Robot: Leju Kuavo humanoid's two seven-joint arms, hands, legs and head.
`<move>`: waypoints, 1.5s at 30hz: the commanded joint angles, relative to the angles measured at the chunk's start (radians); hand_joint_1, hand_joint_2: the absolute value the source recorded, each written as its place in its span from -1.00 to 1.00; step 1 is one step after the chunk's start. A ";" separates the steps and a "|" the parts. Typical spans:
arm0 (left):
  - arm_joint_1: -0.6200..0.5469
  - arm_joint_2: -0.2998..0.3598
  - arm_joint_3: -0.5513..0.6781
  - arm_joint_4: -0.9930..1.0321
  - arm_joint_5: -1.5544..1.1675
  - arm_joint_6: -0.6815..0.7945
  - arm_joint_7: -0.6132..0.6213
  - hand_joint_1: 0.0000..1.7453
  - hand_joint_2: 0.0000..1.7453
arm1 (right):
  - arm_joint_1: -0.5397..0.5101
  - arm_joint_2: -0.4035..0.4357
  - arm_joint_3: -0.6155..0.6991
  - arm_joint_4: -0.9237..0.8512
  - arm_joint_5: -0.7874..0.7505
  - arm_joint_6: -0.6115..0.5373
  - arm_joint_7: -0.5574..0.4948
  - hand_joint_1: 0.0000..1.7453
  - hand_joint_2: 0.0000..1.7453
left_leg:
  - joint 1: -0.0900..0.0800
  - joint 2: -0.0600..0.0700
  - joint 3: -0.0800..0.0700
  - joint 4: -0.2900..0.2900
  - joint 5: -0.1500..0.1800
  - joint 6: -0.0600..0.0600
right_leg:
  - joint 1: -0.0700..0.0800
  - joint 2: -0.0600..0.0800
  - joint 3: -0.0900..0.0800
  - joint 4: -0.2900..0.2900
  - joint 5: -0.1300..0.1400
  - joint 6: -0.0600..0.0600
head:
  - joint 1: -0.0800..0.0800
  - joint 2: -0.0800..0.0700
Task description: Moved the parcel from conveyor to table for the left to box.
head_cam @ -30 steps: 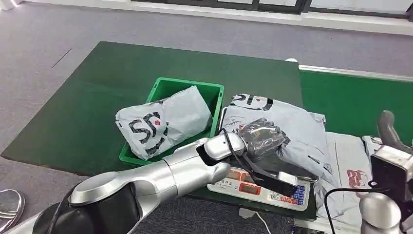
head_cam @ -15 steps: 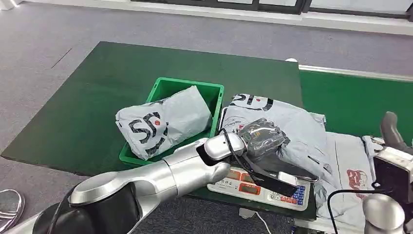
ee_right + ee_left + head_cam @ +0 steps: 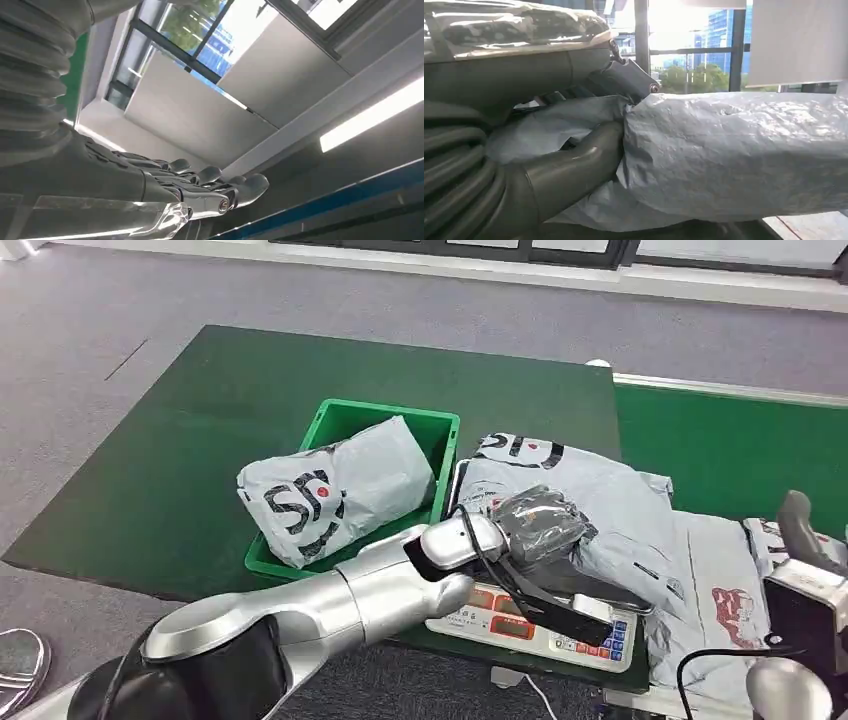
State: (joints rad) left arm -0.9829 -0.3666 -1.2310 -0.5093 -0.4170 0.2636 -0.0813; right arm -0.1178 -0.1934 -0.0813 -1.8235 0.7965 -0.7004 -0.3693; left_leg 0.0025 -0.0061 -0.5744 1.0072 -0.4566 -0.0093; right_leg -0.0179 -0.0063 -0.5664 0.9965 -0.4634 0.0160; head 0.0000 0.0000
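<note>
A grey parcel [image 3: 612, 502] lies across a weighing scale [image 3: 520, 626] at the table's near edge, just right of the green box [image 3: 446, 440]. My left hand [image 3: 536, 524], in a clear cover, reaches over from the left and grips the parcel's near edge. In the left wrist view the thumb [image 3: 574, 167] and fingers [image 3: 624, 82] pinch a fold of the parcel [image 3: 734, 155]. At the right edge my right hand [image 3: 797, 525] is raised; the right wrist view shows this hand [image 3: 200, 186] holding nothing, its fingers stretched out.
Another grey parcel [image 3: 335, 490] sits tilted in the green box, overhanging its near left corner. A third flat parcel [image 3: 722, 592] lies on the green conveyor belt [image 3: 740, 445] at the right. The dark green table [image 3: 200, 430] spreads to the left.
My right hand has sunk a little at the right edge. The left hand and the parcel it grips have barely shifted.
</note>
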 commanded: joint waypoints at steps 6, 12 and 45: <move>-0.017 0.018 -0.002 0.020 0.012 0.003 -0.008 1.00 1.00 | -0.058 0.008 -0.007 0.056 0.007 0.002 -0.007 -1.00 1.00 | 0.000 0.003 0.000 0.000 0.000 0.000 | 0.000 0.003 -0.001 0.000 0.001 -0.001 | 0.000 0.000; -0.016 0.018 0.000 0.017 0.010 0.009 -0.006 1.00 1.00 | -0.075 0.009 -0.002 0.056 0.006 0.003 -0.003 -1.00 1.00 | 0.000 0.002 -0.001 0.000 0.000 0.000 | 0.000 0.002 -0.001 0.000 0.001 -0.001 | 0.000 0.000; -0.009 0.018 0.034 0.026 -0.020 0.042 -0.025 1.00 1.00 | -0.108 0.016 0.023 0.086 0.021 0.004 0.033 -1.00 1.00 | 0.000 0.003 0.000 -0.001 0.000 0.000 | 0.000 0.003 -0.001 -0.001 0.001 -0.001 | 0.000 0.000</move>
State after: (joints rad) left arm -0.9795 -0.3666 -1.2280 -0.5028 -0.4291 0.2876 -0.0992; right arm -0.1862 -0.1934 -0.0813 -1.7968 0.8118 -0.6977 -0.3426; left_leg 0.0025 -0.0066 -0.5752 1.0072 -0.4565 -0.0093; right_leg -0.0179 -0.0067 -0.5664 0.9966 -0.4633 0.0160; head 0.0000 0.0000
